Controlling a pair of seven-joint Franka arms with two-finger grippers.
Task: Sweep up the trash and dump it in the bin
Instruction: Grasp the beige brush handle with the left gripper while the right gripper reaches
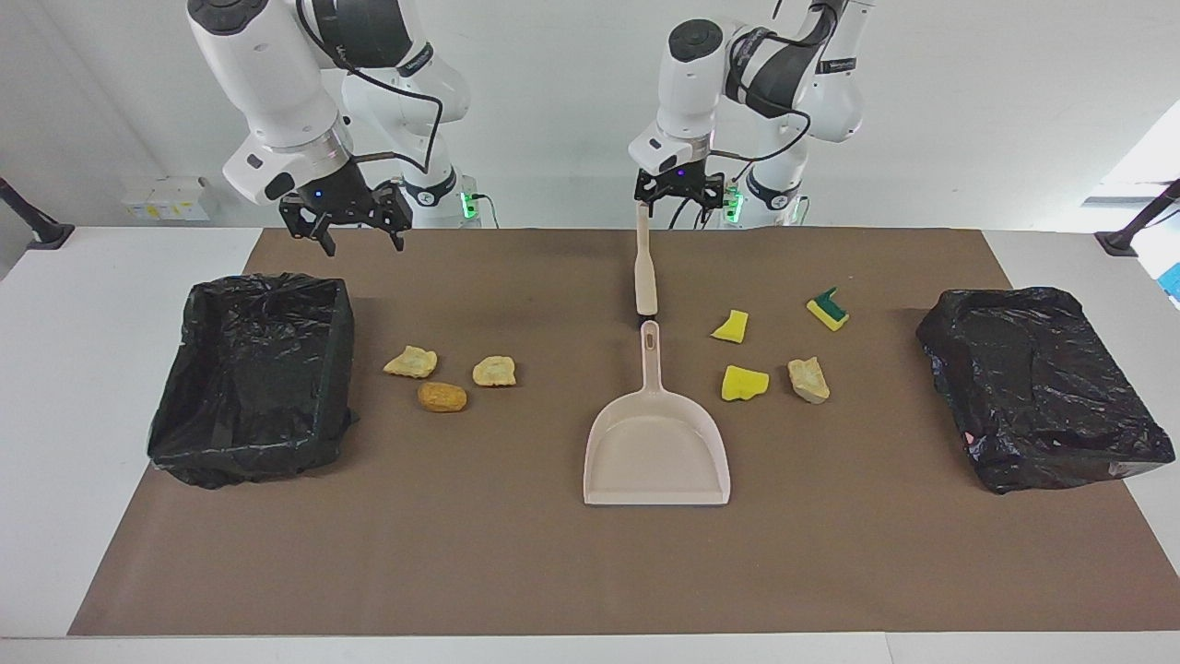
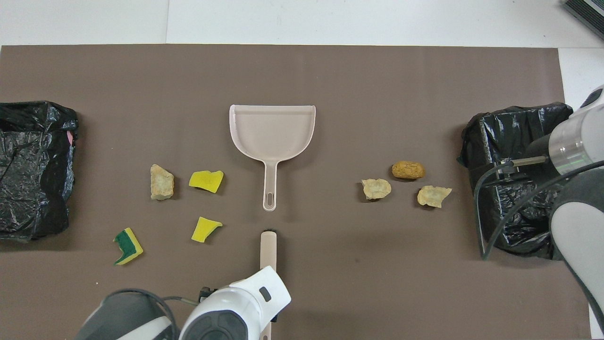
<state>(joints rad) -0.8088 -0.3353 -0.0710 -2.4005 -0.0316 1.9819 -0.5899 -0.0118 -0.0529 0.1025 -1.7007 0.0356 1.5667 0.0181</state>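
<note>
Trash lies in two groups on the brown mat. Toward the right arm's end are two tan pieces (image 1: 410,361) (image 1: 494,371) and a golden-brown one (image 1: 442,397) (image 2: 408,170). Toward the left arm's end are two yellow sponge chunks (image 1: 730,326) (image 1: 743,384), a green-layered chunk (image 1: 828,310) (image 2: 127,240) and a tan piece (image 1: 808,379). A bin lined with a black bag (image 1: 253,378) stands at the right arm's end. My left gripper (image 1: 676,210) hangs open over the brush handle's end nearest the robots. My right gripper (image 1: 363,244) hangs open near that bin's edge toward mid-mat.
A beige dustpan (image 1: 656,452) (image 2: 272,130) lies mid-mat, its handle pointing to the robots. In line with it lies the beige brush (image 1: 645,267) (image 2: 268,245). A second black-bagged bin (image 1: 1042,387) stands at the left arm's end.
</note>
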